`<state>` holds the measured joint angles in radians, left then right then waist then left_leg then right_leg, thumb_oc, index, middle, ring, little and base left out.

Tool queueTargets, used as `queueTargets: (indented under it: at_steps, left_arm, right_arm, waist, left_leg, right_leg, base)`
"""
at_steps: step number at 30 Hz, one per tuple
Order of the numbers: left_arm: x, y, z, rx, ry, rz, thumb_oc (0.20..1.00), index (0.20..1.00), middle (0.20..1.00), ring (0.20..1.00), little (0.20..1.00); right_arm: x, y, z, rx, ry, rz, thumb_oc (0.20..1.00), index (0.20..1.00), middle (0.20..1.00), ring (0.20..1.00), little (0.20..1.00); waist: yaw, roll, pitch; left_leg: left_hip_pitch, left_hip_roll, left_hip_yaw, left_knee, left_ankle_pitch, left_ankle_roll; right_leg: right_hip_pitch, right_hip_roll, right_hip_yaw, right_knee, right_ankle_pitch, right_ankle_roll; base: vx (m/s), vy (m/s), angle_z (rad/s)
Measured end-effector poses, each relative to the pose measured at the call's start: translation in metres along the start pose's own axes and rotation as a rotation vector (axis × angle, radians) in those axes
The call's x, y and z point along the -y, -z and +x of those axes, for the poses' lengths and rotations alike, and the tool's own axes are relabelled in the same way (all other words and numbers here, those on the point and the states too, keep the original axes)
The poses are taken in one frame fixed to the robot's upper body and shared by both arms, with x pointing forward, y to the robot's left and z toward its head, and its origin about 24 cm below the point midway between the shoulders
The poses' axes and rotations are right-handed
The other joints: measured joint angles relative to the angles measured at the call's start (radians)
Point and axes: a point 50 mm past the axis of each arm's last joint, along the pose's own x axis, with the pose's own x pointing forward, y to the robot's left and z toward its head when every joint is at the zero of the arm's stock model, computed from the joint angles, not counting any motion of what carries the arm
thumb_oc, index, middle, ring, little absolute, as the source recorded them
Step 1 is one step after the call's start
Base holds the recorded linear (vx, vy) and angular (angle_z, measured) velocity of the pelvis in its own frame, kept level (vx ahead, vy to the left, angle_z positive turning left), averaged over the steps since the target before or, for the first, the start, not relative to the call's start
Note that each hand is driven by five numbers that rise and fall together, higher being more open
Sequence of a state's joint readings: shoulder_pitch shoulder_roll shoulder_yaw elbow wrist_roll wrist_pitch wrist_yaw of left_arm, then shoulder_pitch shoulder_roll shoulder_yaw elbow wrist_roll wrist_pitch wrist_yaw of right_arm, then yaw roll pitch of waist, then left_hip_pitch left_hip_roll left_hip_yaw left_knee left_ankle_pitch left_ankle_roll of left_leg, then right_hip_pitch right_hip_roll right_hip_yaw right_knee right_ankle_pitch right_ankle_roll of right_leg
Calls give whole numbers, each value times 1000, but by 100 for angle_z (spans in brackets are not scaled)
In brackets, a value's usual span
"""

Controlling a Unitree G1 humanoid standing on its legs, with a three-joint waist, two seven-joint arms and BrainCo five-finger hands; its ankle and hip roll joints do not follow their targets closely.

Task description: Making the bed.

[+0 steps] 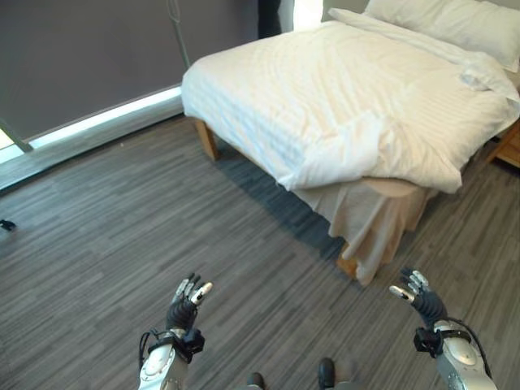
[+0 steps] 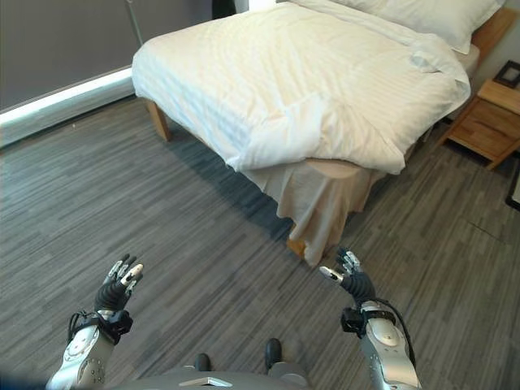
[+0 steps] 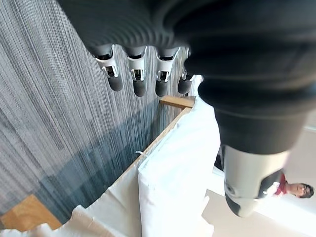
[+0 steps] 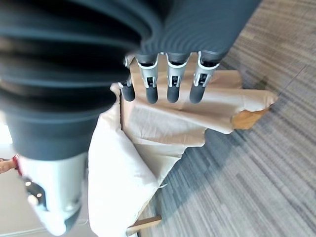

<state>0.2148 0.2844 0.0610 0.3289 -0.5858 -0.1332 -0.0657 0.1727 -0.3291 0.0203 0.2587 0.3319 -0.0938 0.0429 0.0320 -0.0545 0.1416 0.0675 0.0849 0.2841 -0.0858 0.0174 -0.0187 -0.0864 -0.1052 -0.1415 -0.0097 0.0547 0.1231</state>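
A bed (image 1: 207,140) on wooden legs stands ahead, covered by a white duvet (image 1: 341,106) that hangs loosely over the near corner, with a beige sheet (image 1: 374,215) drooping below it. White pillows (image 1: 455,20) lie at the head. My left hand (image 1: 185,303) is raised over the floor, open and holding nothing, well short of the bed. My right hand (image 1: 418,295) hovers open just below the near corner of the bed. Straight fingers (image 3: 139,81) appear in the left wrist view with the duvet (image 3: 173,173) beyond; the right wrist view has straight fingers (image 4: 173,84) before the beige sheet (image 4: 168,123).
Grey wood-pattern floor (image 1: 122,236) stretches between me and the bed. A dark roller blind (image 1: 89,57) covers the window at the left. A wooden nightstand (image 2: 491,122) stands beside the bed at the right. A person (image 3: 295,188) is seen far off in the left wrist view.
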Motion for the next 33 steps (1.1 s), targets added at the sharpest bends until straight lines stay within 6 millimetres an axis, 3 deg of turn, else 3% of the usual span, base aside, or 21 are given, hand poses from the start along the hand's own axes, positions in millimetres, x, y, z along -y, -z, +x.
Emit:
queueTargets:
  at_steps: [2, 3, 5, 7, 8, 10, 11, 12, 14, 15, 16, 17, 19, 20, 21, 22, 23, 24, 26, 31, 33]
  left_arm:
    - [4, -3, 5, 14, 0, -7, 1000, 1000, 1000, 1000, 1000]
    - [5, -2, 12, 18, -24, -23, 1000, 1000, 1000, 1000, 1000]
    - [0, -7, 15, 47, -67, -26, 1000, 1000, 1000, 1000, 1000]
    - [-10, -17, 16, 95, -131, -84, 1000, 1000, 1000, 1000, 1000]
    - [-16, -22, 15, 120, -165, -101, 1000, 1000, 1000, 1000, 1000]
    - [-30, -33, 13, 172, -221, -99, 1000, 1000, 1000, 1000, 1000]
    - [-29, -27, 12, 168, -248, -153, 1000, 1000, 1000, 1000, 1000]
    - [-26, -19, 8, 158, -267, -194, 1000, 1000, 1000, 1000, 1000]
    - [-25, -5, 0, 126, -294, -225, 1000, 1000, 1000, 1000, 1000]
    - [-21, -3, 1, 127, -292, -243, 1000, 1000, 1000, 1000, 1000]
    - [-16, 5, 2, 102, -298, -269, 1000, 1000, 1000, 1000, 1000]
    - [-8, 9, 3, 100, -290, -301, 1000, 1000, 1000, 1000, 1000]
    - [-18, 23, -8, 38, -315, -272, 1000, 1000, 1000, 1000, 1000]
    - [-26, 27, -14, 19, -334, -253, 1000, 1000, 1000, 1000, 1000]
    - [-31, 28, -17, 8, -344, -241, 1000, 1000, 1000, 1000, 1000]
    - [-34, 30, -20, -3, -349, -241, 1000, 1000, 1000, 1000, 1000]
    - [-34, 34, -25, -18, -336, -243, 1000, 1000, 1000, 1000, 1000]
    - [-32, 33, -23, -15, -318, -242, 1000, 1000, 1000, 1000, 1000]
    - [-26, 28, -18, 2, -282, -244, 1000, 1000, 1000, 1000, 1000]
    - [-14, 25, -10, 0, -235, -244, 1000, 1000, 1000, 1000, 1000]
    - [-12, 20, -4, 14, -227, -243, 1000, 1000, 1000, 1000, 1000]
  right_arm:
    - [-3, -5, 5, 19, -12, -2, 1000, 1000, 1000, 1000, 1000]
    - [-4, -3, 4, 21, 11, 21, 1000, 1000, 1000, 1000, 1000]
    - [-15, 3, 2, 0, -23, 35, 1000, 1000, 1000, 1000, 1000]
    - [-25, 7, -1, -8, -43, 54, 1000, 1000, 1000, 1000, 1000]
    - [-28, 7, 0, -9, -48, 61, 1000, 1000, 1000, 1000, 1000]
    - [-32, 9, 0, -13, -62, 61, 1000, 1000, 1000, 1000, 1000]
    - [-26, 4, 4, -9, -58, 34, 1000, 1000, 1000, 1000, 1000]
    - [-20, -3, 7, 10, -56, 6, 1000, 1000, 1000, 1000, 1000]
    - [-9, -12, 12, 30, -51, -28, 1000, 1000, 1000, 1000, 1000]
    - [1, -15, 14, 27, -36, -60, 1000, 1000, 1000, 1000, 1000]
    - [18, -16, 5, 32, 15, -68, 1000, 1000, 1000, 1000, 1000]
    - [30, -17, -7, 53, 71, -55, 1000, 1000, 1000, 1000, 1000]
    - [41, -8, -16, 5, 83, -97, 1000, 1000, 1000, 1000, 1000]
    - [42, -6, -18, -4, 88, -93, 1000, 1000, 1000, 1000, 1000]
    - [41, -5, -18, -5, 92, -82, 1000, 1000, 1000, 1000, 1000]
    - [41, -1, -19, -15, 104, -56, 1000, 1000, 1000, 1000, 1000]
    - [50, 5, -27, -39, 143, -39, 1000, 1000, 1000, 1000, 1000]
    - [54, 10, -30, -63, 156, -42, 1000, 1000, 1000, 1000, 1000]
    - [51, 14, -28, -72, 172, -8, 1000, 1000, 1000, 1000, 1000]
    - [33, 5, -13, -16, 151, 79, 1000, 1000, 1000, 1000, 1000]
    - [22, 8, -9, -21, 129, 104, 1000, 1000, 1000, 1000, 1000]
  waist:
    - [5, 3, 7]
    - [-2, 11, 14]
    - [24, 8, 9]
    - [13, -7, 7]
    - [15, -9, 6]
    - [16, -44, 5]
    - [13, 13, 10]
    - [11, 71, 14]
    - [19, 105, 19]
    - [26, 78, 31]
    - [-3, 75, 33]
    - [-7, 72, 37]
    - [-3, 41, 29]
    - [7, 19, 23]
    - [7, -12, 28]
    - [10, -54, 27]
    - [13, -68, 21]
    - [-5, -48, 19]
    - [13, -32, 2]
    - [-1, 63, -22]
    - [-1, 54, -23]
  left_leg:
    - [-14, 13, 5, 2, -6, 4]
    - [-27, 29, -18, 39, -9, -30]
    - [-28, 52, -33, 75, -34, -45]
    - [-39, 78, -56, 99, -36, -88]
    - [-52, 100, -81, 112, -38, -112]
    - [-57, 140, -129, 105, -9, -175]
    - [-42, 209, -142, 79, 13, -197]
    - [-44, 279, -161, 60, 53, -167]
    - [-69, 327, -193, 65, 162, -106]
    - [-140, 344, -275, 108, 320, -118]
    - [-259, 353, -262, 188, 468, -21]
    - [-341, 367, -197, 306, 478, -4]
    - [-314, 348, -130, 303, 502, 18]
    - [-305, 334, -158, 317, 502, 18]
    - [-317, 283, -216, 356, 455, -33]
    - [-315, 176, -281, 376, 319, -139]
    - [-253, 11, -263, 330, 205, -125]
    - [-231, 24, -189, 307, 166, -73]
    - [-178, 15, -199, 223, 120, -95]
    - [-83, 27, -188, 10, 66, -48]
    - [-73, -1, -192, -5, 68, -41]
  right_leg:
    - [-42, -34, -34, 74, 1, 1]
    - [-58, -156, 26, 195, -21, 27]
    - [-27, -311, 29, 157, 13, 51]
    - [32, -371, 59, 39, 99, 118]
    - [49, -373, 84, 12, 114, 117]
    - [74, -344, 102, 40, 121, 136]
    - [76, -267, 102, 82, 29, 158]
    - [59, -192, 94, 107, 9, 158]
    - [50, -127, 85, 124, -72, 128]
    - [1, -118, 88, 174, -109, 68]
    - [24, -84, 19, 175, -138, 2]
    - [40, -72, -44, 170, -129, -13]
    - [42, -35, -45, 185, -156, -54]
    - [36, -23, -33, 178, -153, -77]
    - [42, -39, -24, 152, -144, -96]
    - [56, -76, -24, 118, -130, -97]
    - [106, -87, -40, 20, -70, -81]
    - [134, -61, -59, -20, -51, -71]
    - [139, -49, -64, -49, -39, -72]
    - [161, -10, -98, -85, 3, -26]
    - [173, -37, -102, -91, 9, -9]
  base:
    - [95, -380, -22]
    - [143, -436, 16]
    - [217, -625, -4]
    - [179, -480, 11]
    - [122, -343, 37]
    - [138, -522, 48]
    - [115, -534, 32]
    - [34, -406, 4]
    - [-25, -506, 1]
    - [-80, -642, 63]
    - [-65, -810, 120]
    - [14, -580, 116]
    - [44, -428, 26]
    - [71, -349, -19]
    - [50, -216, -24]
    - [60, -340, -9]
    - [37, -262, 18]
    - [42, -259, 43]
    - [-6, -35, 16]
    - [9, 39, 17]
    - [-5, 77, 14]
